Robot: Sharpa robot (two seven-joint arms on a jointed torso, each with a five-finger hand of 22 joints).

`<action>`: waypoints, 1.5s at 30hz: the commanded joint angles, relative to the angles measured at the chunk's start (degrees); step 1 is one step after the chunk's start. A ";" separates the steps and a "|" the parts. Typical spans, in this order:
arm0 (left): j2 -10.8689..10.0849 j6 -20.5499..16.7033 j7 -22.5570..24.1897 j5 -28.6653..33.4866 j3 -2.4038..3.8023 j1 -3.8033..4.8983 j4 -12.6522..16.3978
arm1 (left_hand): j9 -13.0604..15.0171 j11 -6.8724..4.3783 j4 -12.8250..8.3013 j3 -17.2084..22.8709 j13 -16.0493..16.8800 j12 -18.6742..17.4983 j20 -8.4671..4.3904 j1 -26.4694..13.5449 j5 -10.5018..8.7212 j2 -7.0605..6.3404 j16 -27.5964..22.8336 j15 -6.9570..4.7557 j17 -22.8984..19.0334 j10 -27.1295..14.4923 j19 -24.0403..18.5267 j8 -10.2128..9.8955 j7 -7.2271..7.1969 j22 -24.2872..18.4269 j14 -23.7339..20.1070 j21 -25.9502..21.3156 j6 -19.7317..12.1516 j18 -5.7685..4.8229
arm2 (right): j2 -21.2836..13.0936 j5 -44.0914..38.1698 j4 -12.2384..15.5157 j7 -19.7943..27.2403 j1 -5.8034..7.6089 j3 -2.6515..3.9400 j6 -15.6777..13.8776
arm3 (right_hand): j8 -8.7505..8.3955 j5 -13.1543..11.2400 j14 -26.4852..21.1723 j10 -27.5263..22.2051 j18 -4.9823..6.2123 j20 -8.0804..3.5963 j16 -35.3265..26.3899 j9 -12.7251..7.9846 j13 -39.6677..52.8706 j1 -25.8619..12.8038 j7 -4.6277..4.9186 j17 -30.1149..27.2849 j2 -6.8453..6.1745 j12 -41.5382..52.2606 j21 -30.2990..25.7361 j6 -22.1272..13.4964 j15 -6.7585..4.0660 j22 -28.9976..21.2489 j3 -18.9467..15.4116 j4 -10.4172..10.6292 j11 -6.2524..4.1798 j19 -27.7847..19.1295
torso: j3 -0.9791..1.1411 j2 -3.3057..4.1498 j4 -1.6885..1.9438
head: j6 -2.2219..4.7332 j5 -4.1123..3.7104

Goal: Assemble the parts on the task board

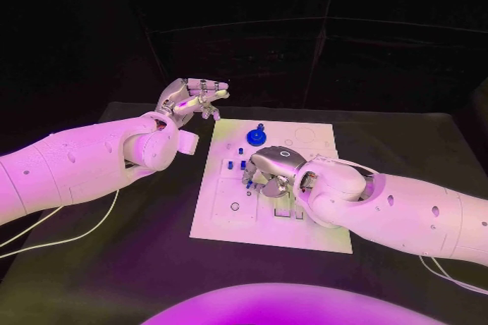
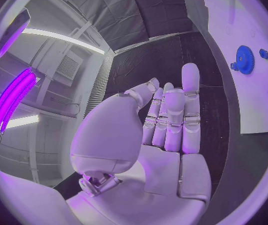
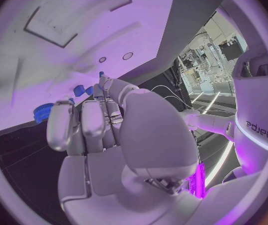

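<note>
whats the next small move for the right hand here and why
Probably lower the right hand a little to bring the small blue peg in its fingertips to a round hole on the task board. It hovers over the board and holds the peg between thumb and fingertips, while the left hand is raised off the board.

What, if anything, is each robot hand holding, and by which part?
The left robot hand holds nothing, fingers straight, raised beside the task board. The right robot hand rests over small blue parts; it holds a small blue peg between thumb and fingertips.

We see a black table standing before dark curtain walls. Behind the curtains, the left wrist view gives us a pale ceiling with a long white light strip and a glowing purple lamp by a vent.
</note>
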 commanded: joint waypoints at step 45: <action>0.10 0.89 -0.02 0.23 0.05 0.09 0.06 | -0.05 -0.03 -0.26 -0.24 -0.10 0.25 0.10 0.44 -0.17 0.10 -0.18 -0.08 -0.09 -0.41 -0.32 0.39 0.02 -0.11 -0.45 -0.45 -0.54 0.76 | 0.96 -3.48 -0.65 -1.29 -0.84 -0.88 5.59 | -0.30 0.04 1.54 0.77 -0.34 0.11 0.35 -0.07 0.11 -1.22 0.28 -0.21 0.06 -0.17 0.27 0.00 0.06 -0.03 0.16 -0.14 -0.67 0.08 | 0.00 -0.03 0.01 | -1.40 0.41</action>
